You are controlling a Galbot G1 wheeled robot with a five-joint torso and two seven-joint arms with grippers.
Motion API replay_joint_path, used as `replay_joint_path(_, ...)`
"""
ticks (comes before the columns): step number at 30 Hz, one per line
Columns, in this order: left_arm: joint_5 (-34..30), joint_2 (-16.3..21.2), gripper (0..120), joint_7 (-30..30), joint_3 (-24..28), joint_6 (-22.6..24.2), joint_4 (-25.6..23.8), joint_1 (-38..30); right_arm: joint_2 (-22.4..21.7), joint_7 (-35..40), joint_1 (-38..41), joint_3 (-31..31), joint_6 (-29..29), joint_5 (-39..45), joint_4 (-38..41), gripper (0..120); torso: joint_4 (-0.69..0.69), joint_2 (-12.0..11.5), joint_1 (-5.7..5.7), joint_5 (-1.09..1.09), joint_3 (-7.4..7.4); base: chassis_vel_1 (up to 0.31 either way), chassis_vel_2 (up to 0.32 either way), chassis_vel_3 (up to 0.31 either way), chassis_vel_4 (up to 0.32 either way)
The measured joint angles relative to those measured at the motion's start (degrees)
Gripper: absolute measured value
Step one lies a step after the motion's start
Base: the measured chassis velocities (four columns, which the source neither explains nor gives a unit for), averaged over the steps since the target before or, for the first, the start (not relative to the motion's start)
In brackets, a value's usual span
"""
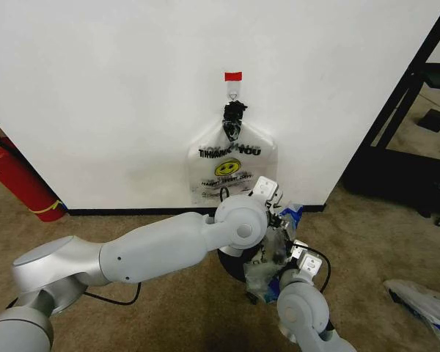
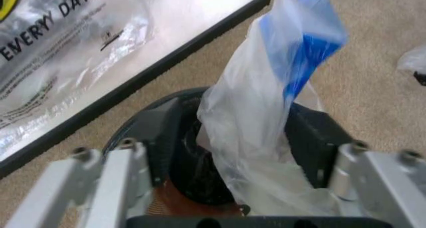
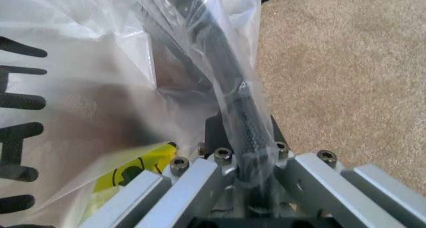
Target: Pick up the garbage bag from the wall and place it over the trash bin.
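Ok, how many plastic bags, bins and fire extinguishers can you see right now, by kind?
Plastic bags: 3 - garbage bag, hanging smiley bag, floor bag
Trash bin: 1
Fire extinguisher: 1
Total: 5

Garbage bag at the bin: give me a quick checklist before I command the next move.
1. Right gripper closed on the garbage bag film at the rim: ok.
2. Left gripper gripping the bag: not ok, its fingers stand apart on either side of it.
3. Bag spread over the trash bin: not ok, the blue part stands bunched above it.
4. Bin upright: ok, its opening faces up.
5. THANK YOU bag on its hook, clear of both arms: ok.
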Motion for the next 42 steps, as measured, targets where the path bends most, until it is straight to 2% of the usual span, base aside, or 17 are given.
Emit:
replay_joint_path(1,0.1,0.1,52,0.1,0.1,0.0,0.1,0.1,0.0,0.0,0.0,0.0,0.0,0.0,0.0,0,0.00,0.0,0.00,0.00,0.00,0.000,0.000,0.000,0.000)
replay_joint_path(6,0.9,0.4,30,0.5,0.2,-0.3,0.2,0.8,0.1,0.0,0.2,-0.5,0.0,0.0,0.0,0,0.00,0.0,0.00,-0.01,0.00,0.000,0.000,0.000,0.000)
replay_joint_path(8,1.3,0.5,27,0.7,0.2,-0.6,0.3,0.8,0.0,0.0,0.2,-0.5,0.0,0.0,0.0,0,0.00,0.0,0.00,-0.01,0.00,0.000,0.000,0.000,0.000)
replay_joint_path(13,3.3,1.8,5,2.6,0.2,-1.1,0.5,0.3,0.1,0.0,0.0,-0.8,-0.1,0.0,-0.2,0,0.00,0.0,0.00,-0.01,0.00,0.000,0.000,0.000,0.000)
replay_joint_path(15,3.8,2.2,0,3.2,0.2,-1.1,0.6,0.2,0.0,0.0,-0.1,-0.8,-0.1,0.0,-0.2,0,0.00,0.0,0.00,-0.01,0.00,0.000,0.000,0.000,0.000)
replay_joint_path(31,7.9,3.3,0,7.1,0.4,-0.6,6.0,-0.9,-0.2,-2.4,-2.4,-1.4,0.8,-0.8,1.0,0,-0.02,0.0,0.00,-0.01,0.00,0.000,0.000,0.000,0.000)
replay_joint_path(39,8.3,8.2,0,10.1,0.4,0.4,8.2,-1.8,-2.2,-6.1,-5.5,-0.3,2.3,-1.1,4.1,0,-0.01,0.0,0.00,-0.02,0.00,0.000,0.000,0.000,0.000)
replay_joint_path(42,8.0,11.2,0,11.0,-0.4,0.4,7.9,-1.4,-3.1,-7.6,-6.5,0.6,3.2,-1.2,4.6,0,0.00,0.0,0.00,-0.01,0.00,0.000,0.000,0.000,0.000)
